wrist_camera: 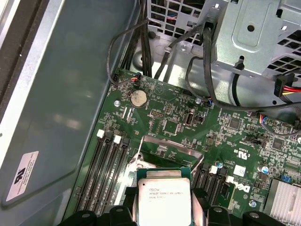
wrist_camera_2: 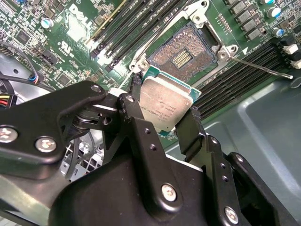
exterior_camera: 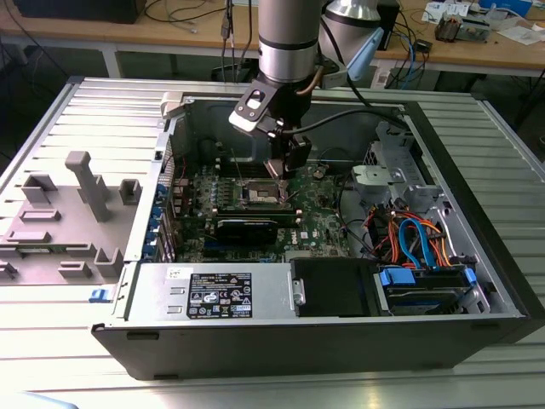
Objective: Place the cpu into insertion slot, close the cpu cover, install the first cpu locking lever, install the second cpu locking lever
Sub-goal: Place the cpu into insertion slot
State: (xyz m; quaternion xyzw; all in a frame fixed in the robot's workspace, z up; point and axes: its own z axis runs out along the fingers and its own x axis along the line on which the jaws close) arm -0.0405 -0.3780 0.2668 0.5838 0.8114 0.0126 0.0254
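Observation:
My gripper (wrist_camera_2: 165, 117) is shut on the cpu (wrist_camera_2: 164, 104), a small square chip with a silvery top and green edge, its black fingers (wrist_camera_2: 190, 128) pressing on two opposite sides. The chip hangs tilted just above the insertion slot (wrist_camera_2: 185, 51), whose pin field lies bare inside its metal rim. In the first wrist view the cpu (wrist_camera: 162, 197) is held over the board, with the thin silvery cpu cover (wrist_camera: 175, 149) swung up behind it. A thin locking lever (wrist_camera_2: 262, 66) sticks out loose over the memory slots. In the exterior view the gripper (exterior_camera: 285, 173) hovers over the slot (exterior_camera: 260, 195).
Long black memory slots (wrist_camera_2: 141, 28) flank the socket. Black cables (wrist_camera: 141, 42) and a metal drive cage (wrist_camera: 256, 33) stand beyond the board. The case wall (exterior_camera: 281, 341) rings the work area. A grey fixture (exterior_camera: 81, 204) lies at the exterior view's left.

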